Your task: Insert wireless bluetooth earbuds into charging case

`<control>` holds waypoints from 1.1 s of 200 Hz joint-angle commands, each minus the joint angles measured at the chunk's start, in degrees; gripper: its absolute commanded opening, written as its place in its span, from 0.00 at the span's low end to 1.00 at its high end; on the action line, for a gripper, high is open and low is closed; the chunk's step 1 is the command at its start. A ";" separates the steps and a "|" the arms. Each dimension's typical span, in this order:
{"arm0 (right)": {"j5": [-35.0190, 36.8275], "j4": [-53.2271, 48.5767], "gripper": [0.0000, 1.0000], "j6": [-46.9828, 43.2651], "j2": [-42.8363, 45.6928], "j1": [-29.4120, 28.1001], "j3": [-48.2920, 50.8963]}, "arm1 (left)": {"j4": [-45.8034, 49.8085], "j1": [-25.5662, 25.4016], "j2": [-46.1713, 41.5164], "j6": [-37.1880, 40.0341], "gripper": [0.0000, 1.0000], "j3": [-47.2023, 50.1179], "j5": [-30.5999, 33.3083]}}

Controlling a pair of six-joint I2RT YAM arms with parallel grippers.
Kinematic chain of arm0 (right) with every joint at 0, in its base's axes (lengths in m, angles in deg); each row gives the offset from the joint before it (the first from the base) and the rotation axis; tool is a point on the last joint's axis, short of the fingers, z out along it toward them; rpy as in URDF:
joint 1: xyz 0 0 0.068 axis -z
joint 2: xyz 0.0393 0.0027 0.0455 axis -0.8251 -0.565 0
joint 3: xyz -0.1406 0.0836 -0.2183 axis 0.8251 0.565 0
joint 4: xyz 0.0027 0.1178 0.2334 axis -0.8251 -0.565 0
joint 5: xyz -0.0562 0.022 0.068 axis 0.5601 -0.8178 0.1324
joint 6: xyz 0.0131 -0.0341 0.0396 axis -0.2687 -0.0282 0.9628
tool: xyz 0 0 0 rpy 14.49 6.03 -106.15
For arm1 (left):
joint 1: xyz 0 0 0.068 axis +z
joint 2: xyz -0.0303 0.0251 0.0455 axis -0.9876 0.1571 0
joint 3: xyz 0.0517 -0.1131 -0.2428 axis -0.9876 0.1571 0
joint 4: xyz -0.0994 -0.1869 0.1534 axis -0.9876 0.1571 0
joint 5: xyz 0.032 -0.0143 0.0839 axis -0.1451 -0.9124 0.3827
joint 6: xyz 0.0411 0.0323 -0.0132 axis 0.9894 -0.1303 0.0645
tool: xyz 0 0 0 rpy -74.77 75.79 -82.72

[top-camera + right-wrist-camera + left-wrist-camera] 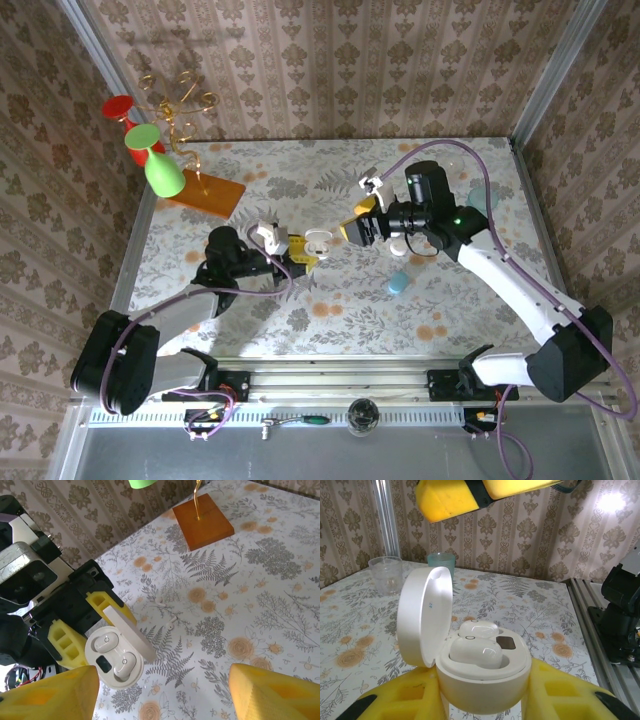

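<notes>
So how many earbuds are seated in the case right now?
2. Both sit in the open charging case gripped by the left pincer: far earbud, near earbud.

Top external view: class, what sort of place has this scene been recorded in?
Probably a staged robot test cell, not a home: wallpapered panels in aluminium posts enclose a floral table, with the left arm and right arm bolted to a rail.

Earbuds (475, 652) (side by side) sit in charging case (481, 694).
</notes>
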 commanded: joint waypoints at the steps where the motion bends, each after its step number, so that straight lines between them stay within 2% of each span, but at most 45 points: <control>1: -0.21 3.20 0.68 3.40 -1.19 -0.62 0.23 | -0.30 0.32 -0.12 1.43 0.33 -0.76 -2.74; 27: 0.20 3.03 0.55 10.59 -6.01 -0.70 -4.60 | 0.51 -0.07 0.05 2.70 0.33 -1.02 -2.91; 41: 0.00 1.55 0.47 9.99 -8.92 -1.45 -6.92 | 0.63 -0.30 0.14 2.80 0.33 -1.02 -2.80; 82: -0.11 -6.40 0.42 0.13 -13.85 -5.45 -10.22 | -4.86 -0.26 0.91 -0.84 0.33 0.11 -0.61; 120: -2.44 -9.43 0.42 -4.82 -11.08 -7.20 -7.39 | -6.42 -0.17 1.11 -1.15 0.33 0.37 1.20; 135: -2.81 -8.83 0.47 -4.91 -9.08 -7.20 -5.55 | -7.32 -0.15 1.33 -1.43 0.33 0.32 1.25; 169: -4.14 -6.08 0.69 -7.54 -5.52 -7.20 -2.21 | -9.05 -0.18 2.40 -3.06 0.33 -0.39 -0.97; 220: -1.26 -5.62 0.73 -21.71 -3.39 -7.34 0.04 | -10.93 -0.28 3.06 -8.08 0.33 -1.97 -7.17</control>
